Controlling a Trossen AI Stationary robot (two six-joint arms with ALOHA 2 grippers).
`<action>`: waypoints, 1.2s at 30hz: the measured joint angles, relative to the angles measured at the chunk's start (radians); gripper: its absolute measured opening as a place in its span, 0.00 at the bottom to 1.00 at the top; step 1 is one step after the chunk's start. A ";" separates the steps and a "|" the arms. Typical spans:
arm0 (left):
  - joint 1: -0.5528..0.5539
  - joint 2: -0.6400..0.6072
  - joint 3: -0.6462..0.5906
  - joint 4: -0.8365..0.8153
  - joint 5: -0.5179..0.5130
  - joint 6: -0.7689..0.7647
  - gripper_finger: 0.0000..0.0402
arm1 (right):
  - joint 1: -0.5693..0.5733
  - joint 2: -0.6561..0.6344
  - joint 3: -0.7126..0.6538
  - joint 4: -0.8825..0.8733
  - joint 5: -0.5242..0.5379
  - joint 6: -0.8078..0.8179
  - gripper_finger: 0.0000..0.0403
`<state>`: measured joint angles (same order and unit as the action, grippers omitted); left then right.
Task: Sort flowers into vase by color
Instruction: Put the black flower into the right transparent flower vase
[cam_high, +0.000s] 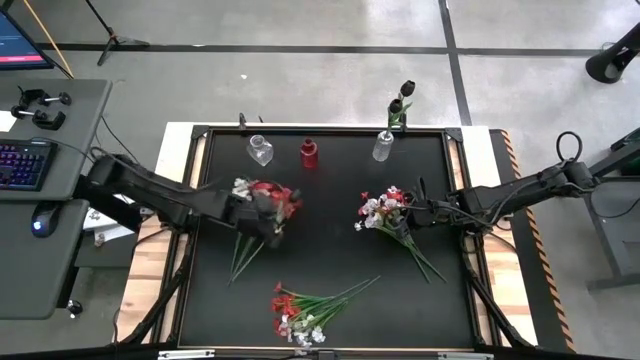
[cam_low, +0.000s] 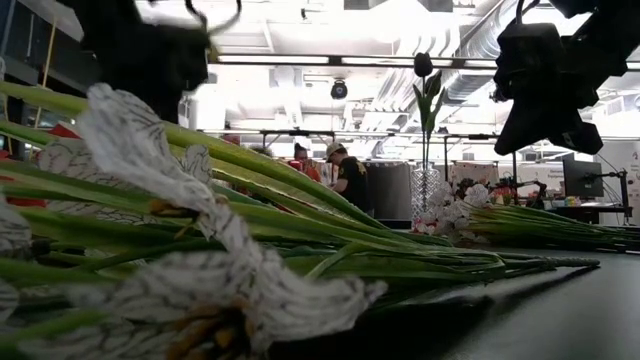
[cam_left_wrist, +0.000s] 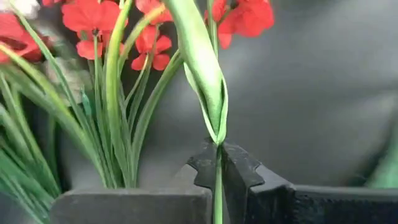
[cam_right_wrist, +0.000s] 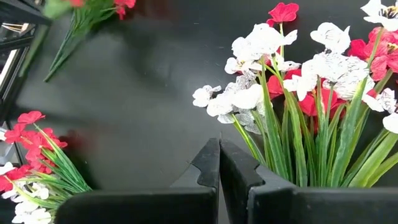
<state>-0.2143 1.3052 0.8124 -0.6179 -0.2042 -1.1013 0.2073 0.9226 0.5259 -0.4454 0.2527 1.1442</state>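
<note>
Three bunches of red and white flowers lie on the black table: one (cam_high: 262, 192) under my left gripper (cam_high: 268, 218), one (cam_high: 385, 210) just left of my right gripper (cam_high: 422, 212), and one (cam_high: 300, 312) at the near edge. My left gripper (cam_left_wrist: 217, 171) is shut on a thin green stem; that stem's blossom is out of view. My right gripper (cam_right_wrist: 219, 168) is shut with nothing between its fingers, and hangs above the table (cam_low: 545, 95) beside the stems (cam_right_wrist: 292, 143). A black flower (cam_high: 402, 100) stands in the clear vase (cam_high: 383, 146) at the far edge. My left gripper pinches a single thin green stem (cam_left_wrist: 217, 158) between its two fingers, just below a long folded leaf (cam_left_wrist: 205, 68). The fingers lie across the stem. The stem's far end runs out of the wrist view, and the gripper hides the contact in the high view.
Another clear vase (cam_high: 260, 150) and a red vase (cam_high: 309, 153) stand at the table's far edge. The raised frame (cam_high: 200, 180) borders the table. Bare black surface lies in the middle between the bunches. People stand in the room beyond (cam_low: 345, 175).
</note>
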 joint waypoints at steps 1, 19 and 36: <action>-0.002 -0.035 0.000 0.012 -0.003 0.017 0.00 | 0.000 0.000 0.000 0.000 0.000 0.000 0.00; 0.042 -0.403 0.001 -0.015 0.380 -0.027 0.00 | 0.000 0.000 0.000 0.003 0.006 0.026 0.00; 0.201 -0.343 0.002 0.619 0.129 0.435 0.00 | 0.000 0.000 0.000 0.244 0.008 -0.070 0.00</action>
<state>-0.0134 0.9625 0.8139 0.0011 -0.0751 -0.6665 0.2073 0.9226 0.5259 -0.2019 0.2603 1.0746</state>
